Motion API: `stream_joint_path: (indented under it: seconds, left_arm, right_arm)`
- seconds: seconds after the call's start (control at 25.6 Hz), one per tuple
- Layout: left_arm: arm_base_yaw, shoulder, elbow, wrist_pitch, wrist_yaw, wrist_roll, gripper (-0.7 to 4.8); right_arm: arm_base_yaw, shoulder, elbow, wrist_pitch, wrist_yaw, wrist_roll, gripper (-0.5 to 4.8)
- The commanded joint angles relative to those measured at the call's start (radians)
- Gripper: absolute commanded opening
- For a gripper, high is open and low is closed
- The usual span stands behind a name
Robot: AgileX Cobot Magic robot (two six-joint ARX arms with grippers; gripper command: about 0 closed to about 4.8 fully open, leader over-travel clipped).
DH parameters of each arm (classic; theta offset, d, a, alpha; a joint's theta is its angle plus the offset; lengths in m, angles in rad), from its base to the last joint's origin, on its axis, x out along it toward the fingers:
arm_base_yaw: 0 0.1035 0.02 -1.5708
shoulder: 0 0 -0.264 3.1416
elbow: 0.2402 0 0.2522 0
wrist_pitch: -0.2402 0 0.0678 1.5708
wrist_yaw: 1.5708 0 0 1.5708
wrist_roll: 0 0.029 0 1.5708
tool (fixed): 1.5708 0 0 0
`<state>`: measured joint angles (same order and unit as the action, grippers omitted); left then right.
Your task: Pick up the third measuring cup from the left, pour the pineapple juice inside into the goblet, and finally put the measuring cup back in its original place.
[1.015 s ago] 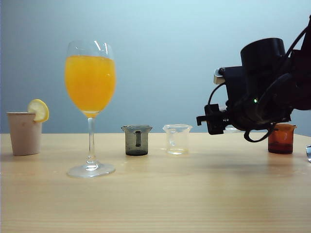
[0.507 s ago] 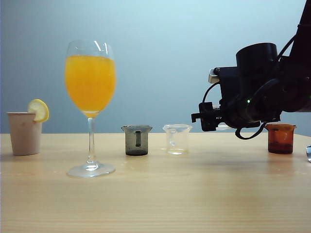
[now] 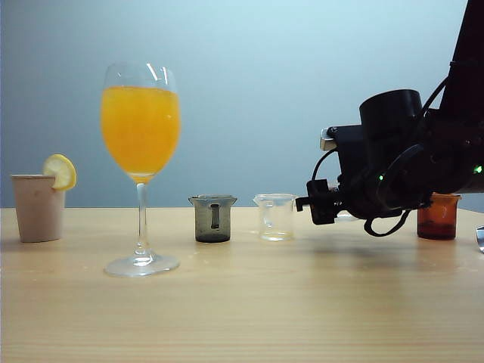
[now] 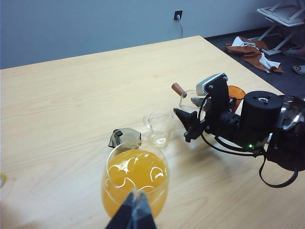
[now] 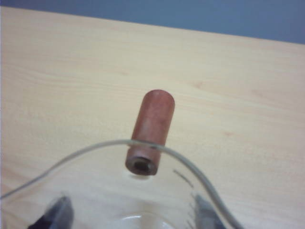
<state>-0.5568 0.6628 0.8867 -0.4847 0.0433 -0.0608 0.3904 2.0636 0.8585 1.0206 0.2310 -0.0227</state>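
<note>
The third measuring cup [image 5: 157, 157], clear with a reddish-brown stub handle [image 5: 150, 131], sits between the fingers of my right gripper [image 5: 131, 214], which is shut on it. In the exterior view the right gripper [image 3: 321, 203] hangs low over the table, just right of the clear cup [image 3: 275, 217]. The held cup [image 4: 189, 99] shows beside it in the left wrist view. I cannot make out pineapple juice inside the cup. The goblet [image 3: 141, 128] stands at the left, filled with orange drink. My left gripper [image 4: 136, 202] is shut and empty, seen in front of the goblet [image 4: 136, 176].
A grey cup [image 3: 212, 219] and the clear cup stand in a row right of the goblet. An amber-brown cup [image 3: 439, 218] stands at the far right. A beige cup with a lemon slice [image 3: 38, 206] stands at the far left. A metal part [image 3: 480, 238] shows at the right edge.
My right arm has sunk and shifted left with the measuring cup, coming closer to the tabletop and the clear cup. Nothing else has moved.
</note>
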Motion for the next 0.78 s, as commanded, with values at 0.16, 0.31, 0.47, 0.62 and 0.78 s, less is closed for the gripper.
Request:
stream_joint_path:
  seconds: [0.16,0.31,0.47,0.62,0.78]
  left_arm:
    - [0.0,-0.001,0.008,0.014,0.005,0.0,-0.05]
    - [0.0,-0.001,0.008,0.014,0.003,0.0,-0.05]
    - [0.0,-0.001,0.008,0.014,0.003,0.0,-0.05]
    - [0.0,0.0,0.008,0.014,0.003,0.0,-0.05]
    - [0.0,0.0,0.008,0.014,0.003,0.0,-0.05]
  right_arm:
    - [0.0,0.0,0.005,-0.007,-0.002,0.031,1.08]
    - [0.0,0.0,0.005,-0.016,-0.002,0.031,1.08]
    - [0.0,0.0,0.005,-0.037,-0.002,0.031,1.08]
    - [0.0,0.002,0.005,-0.038,-0.002,0.031,1.08]
    - [0.0,0.01,0.005,-0.038,-0.003,0.031,1.1]
